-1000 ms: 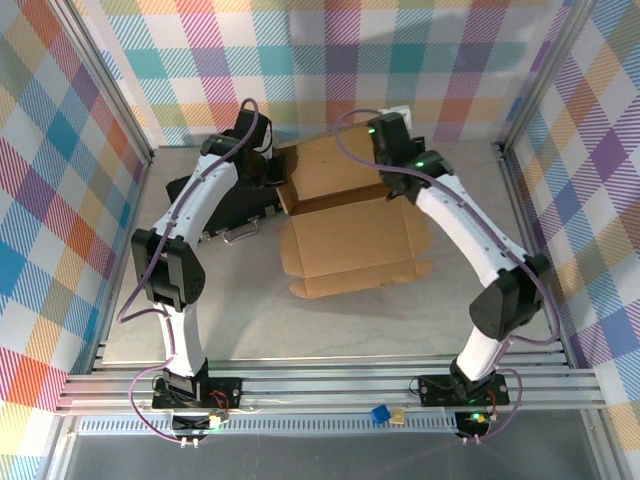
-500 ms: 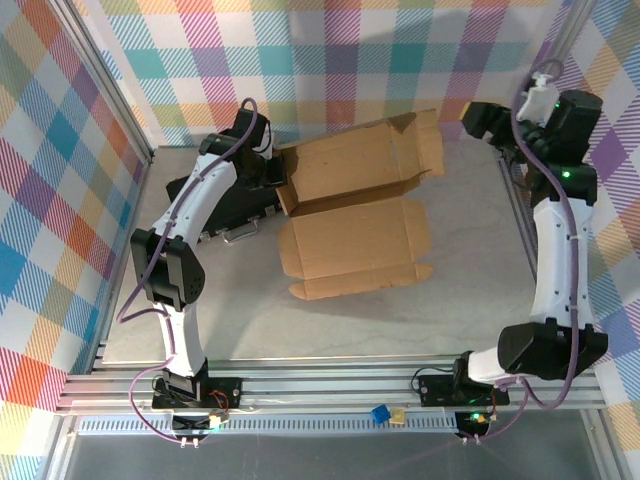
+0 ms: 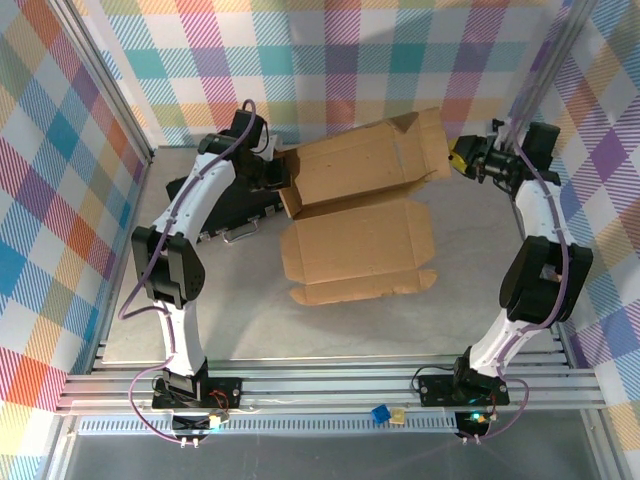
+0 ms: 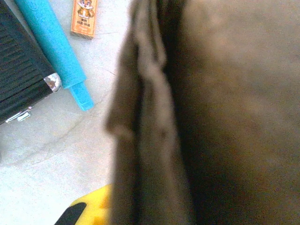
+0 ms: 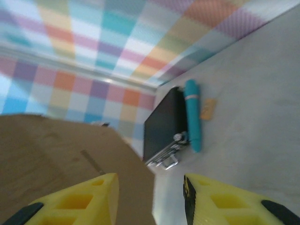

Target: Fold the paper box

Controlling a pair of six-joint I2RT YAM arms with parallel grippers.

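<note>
On the grey tabletop (image 3: 250,320), the brown corrugated cardboard paper box (image 3: 360,215) sits mid-fold, its raised rear panel pinched by the closed left gripper (image 3: 277,172) and just beside the part-open right gripper (image 3: 462,160), which should next fold the side flap.

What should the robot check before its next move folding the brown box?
1. Left tool shut on the brown cardboard box, at the left edge of its back panel: ok.
2. Back panel tilted up off the table: ok.
3. Right tool open, nothing between its fingers: ok.
4. Right tool touching the box's right flap: cannot tell.
5. Black rectangular case and teal tube lying beside the box, not on it: ok.
6. Front panel's flaps folded up: not ok, they lie flat.
</note>
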